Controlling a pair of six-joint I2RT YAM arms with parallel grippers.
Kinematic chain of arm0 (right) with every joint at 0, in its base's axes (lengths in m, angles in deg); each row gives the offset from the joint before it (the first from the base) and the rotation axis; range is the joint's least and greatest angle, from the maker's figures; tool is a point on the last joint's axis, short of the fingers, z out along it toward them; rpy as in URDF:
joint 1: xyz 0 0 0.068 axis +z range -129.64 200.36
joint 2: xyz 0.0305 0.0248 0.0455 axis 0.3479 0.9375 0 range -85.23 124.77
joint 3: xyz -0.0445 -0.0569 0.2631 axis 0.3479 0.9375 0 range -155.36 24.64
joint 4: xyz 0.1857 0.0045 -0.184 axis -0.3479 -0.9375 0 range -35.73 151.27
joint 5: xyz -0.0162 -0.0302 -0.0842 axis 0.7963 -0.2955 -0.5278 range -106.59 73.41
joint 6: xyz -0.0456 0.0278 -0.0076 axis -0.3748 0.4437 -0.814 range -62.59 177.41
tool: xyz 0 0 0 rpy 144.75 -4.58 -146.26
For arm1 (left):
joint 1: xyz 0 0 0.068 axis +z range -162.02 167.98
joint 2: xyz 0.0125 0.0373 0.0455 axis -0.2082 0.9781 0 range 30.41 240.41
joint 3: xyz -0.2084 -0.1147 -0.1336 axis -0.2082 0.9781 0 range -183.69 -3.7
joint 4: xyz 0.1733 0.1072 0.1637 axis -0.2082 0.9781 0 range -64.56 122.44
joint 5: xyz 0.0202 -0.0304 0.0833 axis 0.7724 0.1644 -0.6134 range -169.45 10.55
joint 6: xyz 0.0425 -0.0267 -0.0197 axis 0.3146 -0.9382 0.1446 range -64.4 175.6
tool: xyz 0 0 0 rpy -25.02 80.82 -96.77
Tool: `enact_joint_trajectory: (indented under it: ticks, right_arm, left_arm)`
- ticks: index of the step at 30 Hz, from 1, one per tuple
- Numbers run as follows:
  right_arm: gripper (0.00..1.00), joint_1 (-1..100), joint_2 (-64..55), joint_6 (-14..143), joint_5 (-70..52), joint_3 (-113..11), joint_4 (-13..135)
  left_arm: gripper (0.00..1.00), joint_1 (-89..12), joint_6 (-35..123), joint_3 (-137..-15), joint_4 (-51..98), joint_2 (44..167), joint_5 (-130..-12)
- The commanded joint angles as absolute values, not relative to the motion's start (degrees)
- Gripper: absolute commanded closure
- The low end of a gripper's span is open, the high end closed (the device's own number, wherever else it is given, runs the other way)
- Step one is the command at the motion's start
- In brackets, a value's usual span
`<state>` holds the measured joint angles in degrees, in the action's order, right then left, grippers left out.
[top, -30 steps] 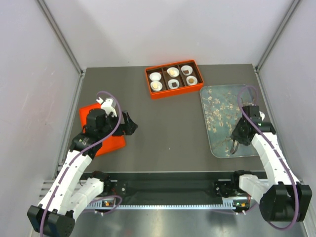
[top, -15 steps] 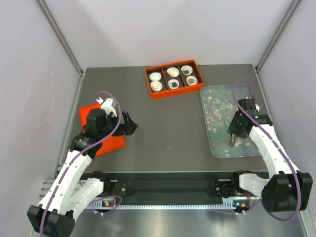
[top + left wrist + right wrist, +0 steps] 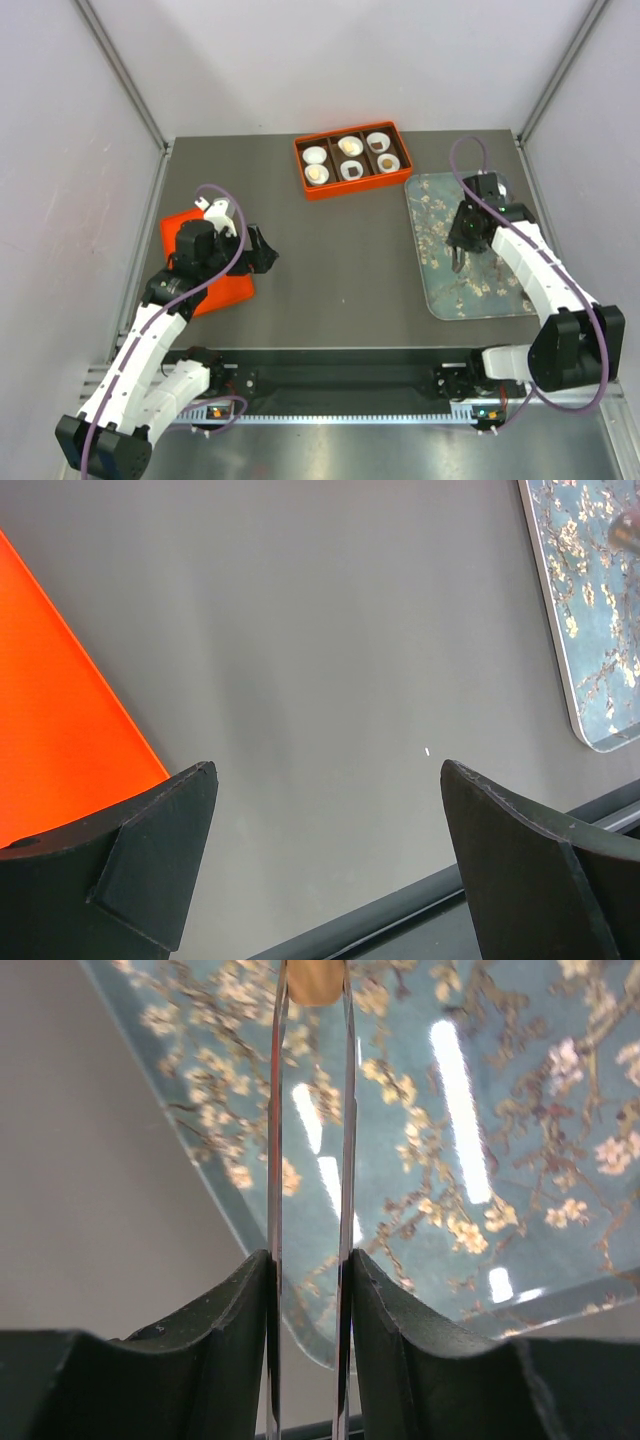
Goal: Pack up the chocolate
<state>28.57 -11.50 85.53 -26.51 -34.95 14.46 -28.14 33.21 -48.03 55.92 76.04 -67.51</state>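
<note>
Our right gripper [image 3: 458, 262] clamped on a tan chocolate [image 3: 315, 980] over the blossom tray [image 3: 500, 300], near its left edge, our left gripper [image 3: 327, 772] spread wide.

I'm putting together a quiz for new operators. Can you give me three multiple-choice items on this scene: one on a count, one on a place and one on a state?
1. How many white fluted paper cups sit in the orange compartment box?
A. four
B. six
C. nine

2. Where does the right gripper hang?
A. over the grey-blue blossom-print tray
B. over the orange compartment box
C. nowhere in view

3. What is between the right gripper's thin fingers?
A. nothing
B. a white paper cup
C. a tan chocolate lump

Answers:
1 B: the top view shows two rows of three cups.
2 A: in the top view the gripper is above the tray's print.
3 C: the right wrist view shows the lump pinched at the fingertips.
</note>
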Motion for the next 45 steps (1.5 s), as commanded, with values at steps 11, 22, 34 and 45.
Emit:
enact_joint_trajectory:
  ticks: [11, 22, 34, 45]
  right_arm:
    - [0.65, 44.6, 8.3, 84.5, -29.5, -63.0, 20.8]
    - [0.65, 54.6, 29.5, 79.1, -30.2, -87.7, 30.7]
    - [0.64, 56.3, 39.3, 71.9, -28.3, -94.0, 42.1]
    - [0.64, 56.4, 45.6, 71.9, -27.1, -97.9, 44.4]
  left_arm:
    - [0.02, -28.0, 33.6, -48.3, 54.5, 76.5, -69.2]
    - [0.02, -28.0, 33.6, -48.3, 54.7, 76.6, -70.1]
    - [0.02, -28.0, 33.5, -48.3, 54.9, 77.5, -70.5]
    - [0.02, -27.9, 33.5, -48.3, 54.9, 77.8, -70.7]
